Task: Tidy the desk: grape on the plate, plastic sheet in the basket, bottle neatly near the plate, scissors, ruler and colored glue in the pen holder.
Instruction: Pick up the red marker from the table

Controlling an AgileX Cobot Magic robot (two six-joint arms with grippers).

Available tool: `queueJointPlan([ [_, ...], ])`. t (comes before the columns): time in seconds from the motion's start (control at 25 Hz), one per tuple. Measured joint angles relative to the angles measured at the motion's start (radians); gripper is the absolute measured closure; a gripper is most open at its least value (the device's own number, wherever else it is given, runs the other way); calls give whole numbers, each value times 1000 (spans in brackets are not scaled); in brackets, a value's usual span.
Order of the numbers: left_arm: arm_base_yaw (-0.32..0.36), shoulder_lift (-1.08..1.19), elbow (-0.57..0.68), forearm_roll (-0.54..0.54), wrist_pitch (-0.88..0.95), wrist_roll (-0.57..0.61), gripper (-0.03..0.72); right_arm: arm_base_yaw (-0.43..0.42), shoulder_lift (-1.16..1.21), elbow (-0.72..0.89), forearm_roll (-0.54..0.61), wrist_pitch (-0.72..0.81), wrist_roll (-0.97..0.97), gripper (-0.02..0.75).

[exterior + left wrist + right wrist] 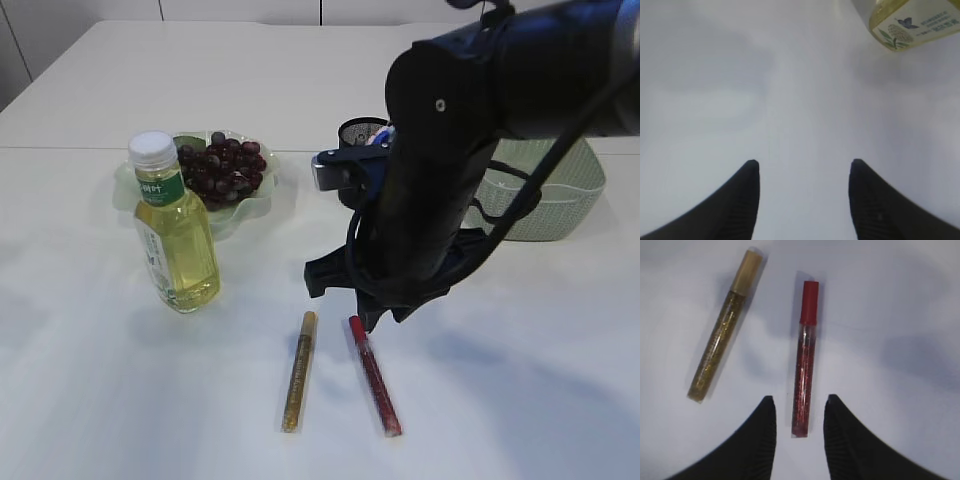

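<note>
Nearest to me on the worktop point(90, 400) lie the 2 glue tubes, side by side but apart: the gold glitter glue point(298, 371) and the red glitter glue point(375, 376). I judge both to be light, stiff little plastic sticks, smooth and round, so they can roll or squirt out of a grip taken near an end. I would take the red one across its clear barrel, near the middle, below the cap.

My right pincer point(799, 412) hangs well above the red tube's lower end, its jaws partly parted and not yet around the barrel. In the right wrist view I see a sliver of worktop on each side of the tube, so I read it as released and grasping nothing, and the tips are clear of the surface.

My left pincer point(804, 172) is open wider over bare worktop and holds nothing, with only the bottom corner of the bottle point(174, 235) at the edge of its view.

Further back, the bottle stands upright just in front of the plate point(268, 195), where the grapes point(222, 167) already sit. Beyond the arm I see the pen holder point(360, 131) and the green basket point(565, 195)
</note>
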Motion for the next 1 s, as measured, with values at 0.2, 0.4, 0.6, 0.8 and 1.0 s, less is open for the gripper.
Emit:
queueJointPlan([
  [0.2, 0, 0, 0, 0, 2, 0, 273, 0, 83, 0, -9, -23, 30, 454],
  [0.4, 0, 0, 0, 0, 2, 0, 273, 0, 136, 0, -3, -31, 32, 374],
  [0.6, 0, 0, 0, 0, 2, 0, 273, 0, 154, 0, -3, -62, 34, 352],
  [0.8, 0, 0, 0, 0, 2, 0, 273, 0, 185, 0, -3, -75, 34, 351],
  [1.0, 0, 0, 0, 0, 2, 0, 273, 0, 208, 0, -3, -88, 34, 351],
])
